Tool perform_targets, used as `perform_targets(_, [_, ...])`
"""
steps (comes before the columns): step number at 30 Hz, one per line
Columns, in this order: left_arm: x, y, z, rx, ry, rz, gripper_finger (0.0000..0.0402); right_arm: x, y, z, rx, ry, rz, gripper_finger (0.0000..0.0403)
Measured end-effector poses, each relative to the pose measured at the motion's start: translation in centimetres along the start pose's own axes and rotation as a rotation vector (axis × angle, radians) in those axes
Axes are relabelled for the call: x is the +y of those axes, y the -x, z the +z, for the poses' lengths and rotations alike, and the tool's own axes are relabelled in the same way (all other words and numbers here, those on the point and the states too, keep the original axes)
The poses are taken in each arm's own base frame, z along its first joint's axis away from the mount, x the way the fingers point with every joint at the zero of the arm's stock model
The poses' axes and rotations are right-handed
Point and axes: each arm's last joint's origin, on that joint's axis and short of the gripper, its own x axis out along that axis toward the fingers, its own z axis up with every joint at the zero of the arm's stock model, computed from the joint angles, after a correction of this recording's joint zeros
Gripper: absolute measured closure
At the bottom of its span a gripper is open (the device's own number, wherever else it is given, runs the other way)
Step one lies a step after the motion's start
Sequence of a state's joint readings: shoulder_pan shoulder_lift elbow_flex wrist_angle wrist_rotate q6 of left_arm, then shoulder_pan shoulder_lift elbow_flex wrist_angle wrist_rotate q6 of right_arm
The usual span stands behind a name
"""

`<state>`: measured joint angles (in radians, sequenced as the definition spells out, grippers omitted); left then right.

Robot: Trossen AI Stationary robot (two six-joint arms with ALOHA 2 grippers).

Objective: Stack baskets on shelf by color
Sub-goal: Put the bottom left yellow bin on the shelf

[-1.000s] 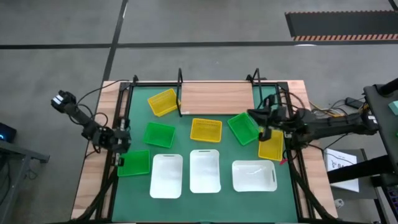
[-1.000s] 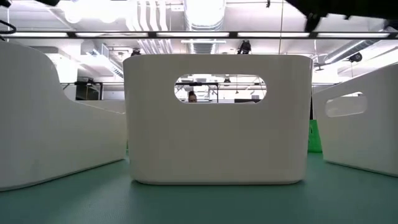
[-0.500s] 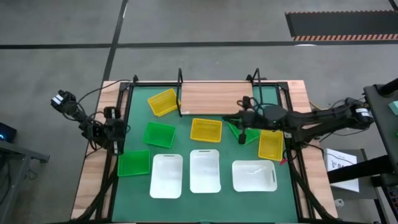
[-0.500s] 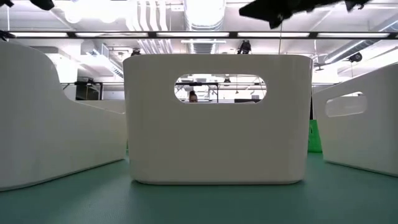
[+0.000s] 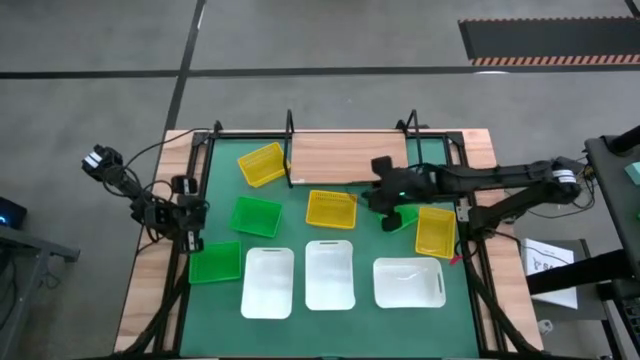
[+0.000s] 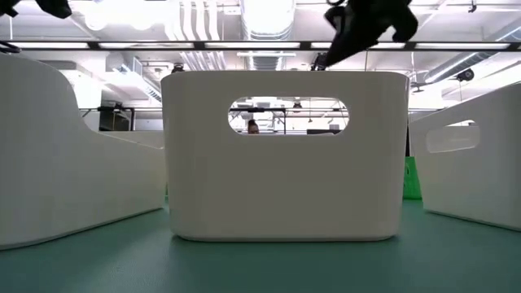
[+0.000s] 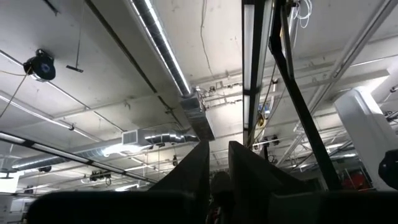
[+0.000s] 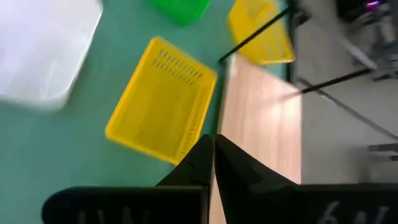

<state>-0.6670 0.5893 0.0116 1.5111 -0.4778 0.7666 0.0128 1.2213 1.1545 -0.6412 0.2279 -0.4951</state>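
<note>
1. On the table lies a big green mat, with the wooden shelf along its far edge. No basket sits on the shelf.
2. Three white baskets stand in a row on the near side of the mat.
3. Two green baskets sit on the left, and a third is mostly hidden under the right arm.
4. Three yellow baskets are spread out: one by the shelf's left post, one in the middle, one on the right.
5. Right gripper hangs above the mat beside the middle yellow basket, jaws closed on nothing.
6. Left gripper waits at the mat's left edge, pointing up; its fingers are nearly together and hold nothing.
</note>
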Motion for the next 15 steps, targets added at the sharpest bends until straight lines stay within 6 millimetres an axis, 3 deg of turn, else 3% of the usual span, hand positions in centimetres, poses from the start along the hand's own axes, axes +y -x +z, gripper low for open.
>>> perform_targets(6, [0.0, 0.0, 0.0, -0.002, 0.001, 0.001, 0.0357, -0.2, -2.8, 1.6, 0.131, 0.150, 0.080, 0.0377])
perform_targets(15, [0.0, 0.0, 0.0, 0.001, -0.001, -0.002, 0.0357, 0.4, -6.2, 2.2, 0.335, 0.313, 0.233, 0.0290])
